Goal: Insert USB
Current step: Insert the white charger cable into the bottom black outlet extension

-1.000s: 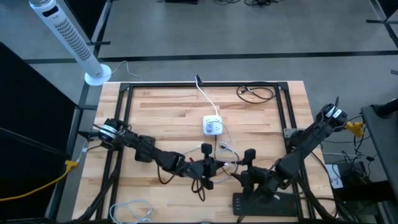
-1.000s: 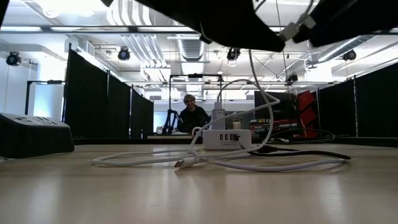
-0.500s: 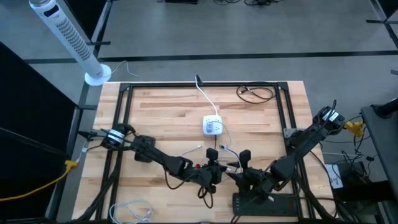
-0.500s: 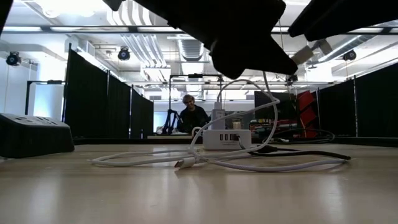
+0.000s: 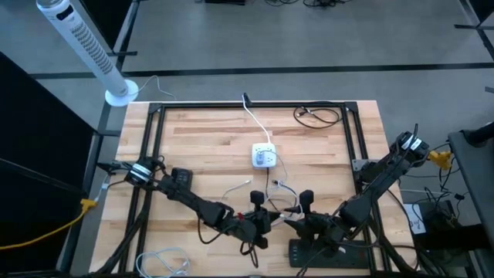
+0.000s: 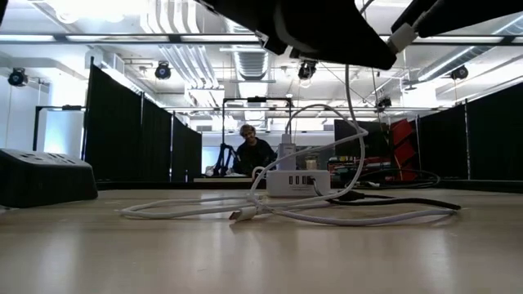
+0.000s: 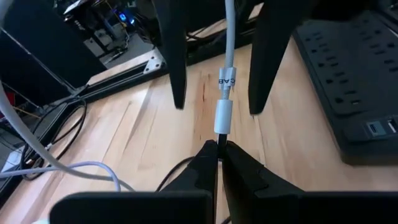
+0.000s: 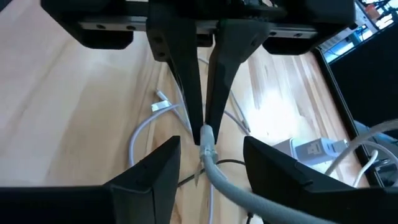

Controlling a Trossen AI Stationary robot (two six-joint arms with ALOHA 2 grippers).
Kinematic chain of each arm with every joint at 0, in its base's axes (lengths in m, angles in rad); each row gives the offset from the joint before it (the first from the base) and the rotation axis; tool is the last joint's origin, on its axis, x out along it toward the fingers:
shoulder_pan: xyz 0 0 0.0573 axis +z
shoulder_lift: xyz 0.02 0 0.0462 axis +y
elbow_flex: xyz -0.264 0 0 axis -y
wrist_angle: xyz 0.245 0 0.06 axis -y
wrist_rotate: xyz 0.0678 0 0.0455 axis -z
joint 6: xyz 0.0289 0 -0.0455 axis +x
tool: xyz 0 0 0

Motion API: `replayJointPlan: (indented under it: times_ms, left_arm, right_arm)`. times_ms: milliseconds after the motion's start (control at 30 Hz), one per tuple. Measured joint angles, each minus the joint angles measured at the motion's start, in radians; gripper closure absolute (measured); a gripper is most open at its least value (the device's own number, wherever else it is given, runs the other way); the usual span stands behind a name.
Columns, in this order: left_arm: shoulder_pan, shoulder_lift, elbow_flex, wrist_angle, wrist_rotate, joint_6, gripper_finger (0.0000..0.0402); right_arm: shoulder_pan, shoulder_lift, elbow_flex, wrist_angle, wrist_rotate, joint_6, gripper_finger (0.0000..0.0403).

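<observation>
A white USB cable (image 7: 227,37) ends in a white plug (image 7: 222,117). My left gripper (image 7: 217,147) is shut on that plug near the table's near edge (image 5: 266,215). My right gripper (image 8: 211,143) faces it, open, with one finger on each side of the cable (image 8: 214,165) and touching nothing. The cable loops down (image 6: 353,139) toward the white USB hub (image 5: 264,156), which sits flat on the table (image 6: 298,181). A second white cable's plug (image 6: 245,215) lies on the wood. My left gripper pinches the white plug's free end (image 7: 219,138) between its two shut fingertips. The fingers lie along the cable's line. The plug is lifted clear of the table, and the cable (image 8: 249,202) runs away from it in a slack curve.
A black power strip (image 5: 332,252) lies at the near edge beside both grippers. Loose white cables (image 5: 239,185) and a black cable (image 5: 316,116) lie on the wood. A black frame (image 5: 154,123) borders the table. A person (image 6: 252,151) sits far behind it.
My left gripper, with the plug, has shifted slightly toward the near edge; in the low view it dipped and then rose again. The right gripper has stayed beside it.
</observation>
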Motion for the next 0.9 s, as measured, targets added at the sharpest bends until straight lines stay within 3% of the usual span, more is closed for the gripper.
replayJointPlan:
  times_ms: [533,900]
  left_arm:
    - [0.0,0.0,-0.001,0.004,-0.003,-0.025,0.04]
    - [0.0,0.0,-0.001,0.019,-0.005,-0.029,0.04]
  right_arm:
    - [-0.008,0.001,0.0,0.001,-0.001,0.026,0.0345]
    - [-0.013,0.001,0.0,0.008,-0.001,0.028,0.0319]
